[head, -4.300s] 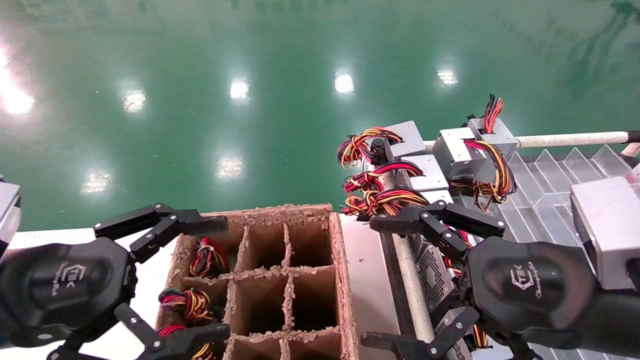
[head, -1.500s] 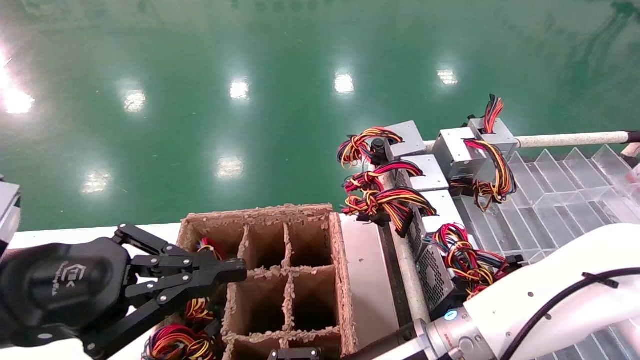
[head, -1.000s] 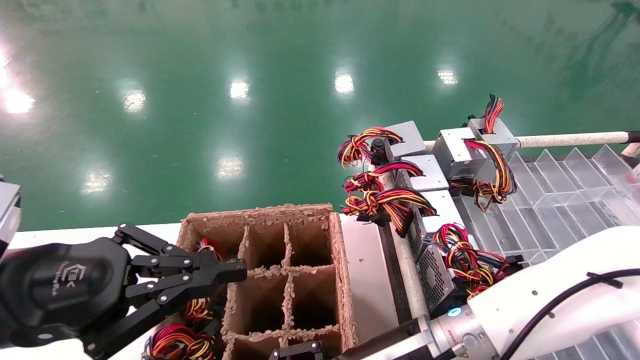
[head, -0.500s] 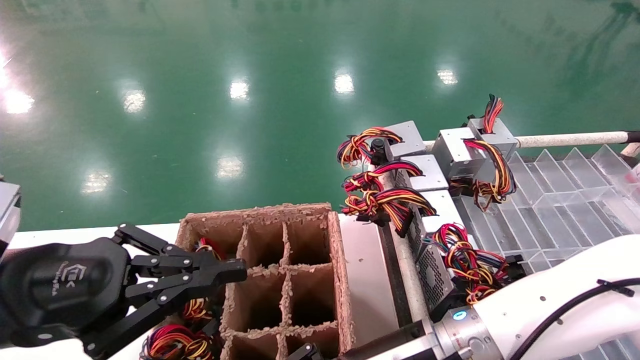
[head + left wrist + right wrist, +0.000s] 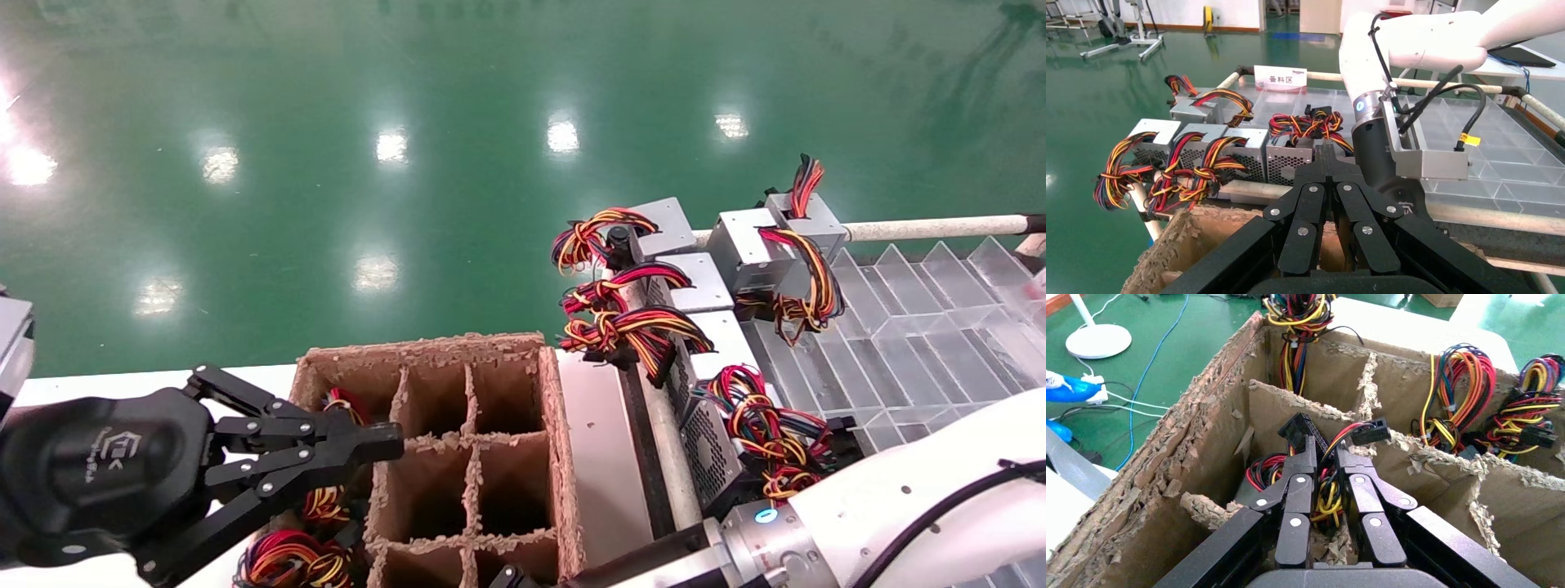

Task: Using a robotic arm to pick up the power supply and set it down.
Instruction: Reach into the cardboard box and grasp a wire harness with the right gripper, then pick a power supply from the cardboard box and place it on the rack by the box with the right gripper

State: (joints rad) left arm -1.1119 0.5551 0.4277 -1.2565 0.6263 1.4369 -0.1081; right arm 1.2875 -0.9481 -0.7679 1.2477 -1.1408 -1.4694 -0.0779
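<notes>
In the right wrist view my right gripper [image 5: 1324,454] sits low over a cell of the brown cardboard box [image 5: 1199,398]. Its fingers are drawn close together on the red, yellow and black wire bundle [image 5: 1322,499] of a power supply [image 5: 1247,489] that lies down in that cell. In the head view the white right arm [image 5: 858,506] shows, reaching in over the box's near edge. My left gripper [image 5: 384,445] is shut and empty and hovers above the left column of the box [image 5: 549,408].
Several more power supplies [image 5: 709,441] with coloured wires stand in a row on the rack to the right of the box. Beyond them lie clear plastic divider trays [image 5: 923,327] and a white rail [image 5: 932,226]. Other box cells hold wire bundles [image 5: 282,559].
Since 4.3 s ago the right arm left the rack and reached into the box, and the left gripper shut. In the last second the right forearm shifted slightly lower and to the right.
</notes>
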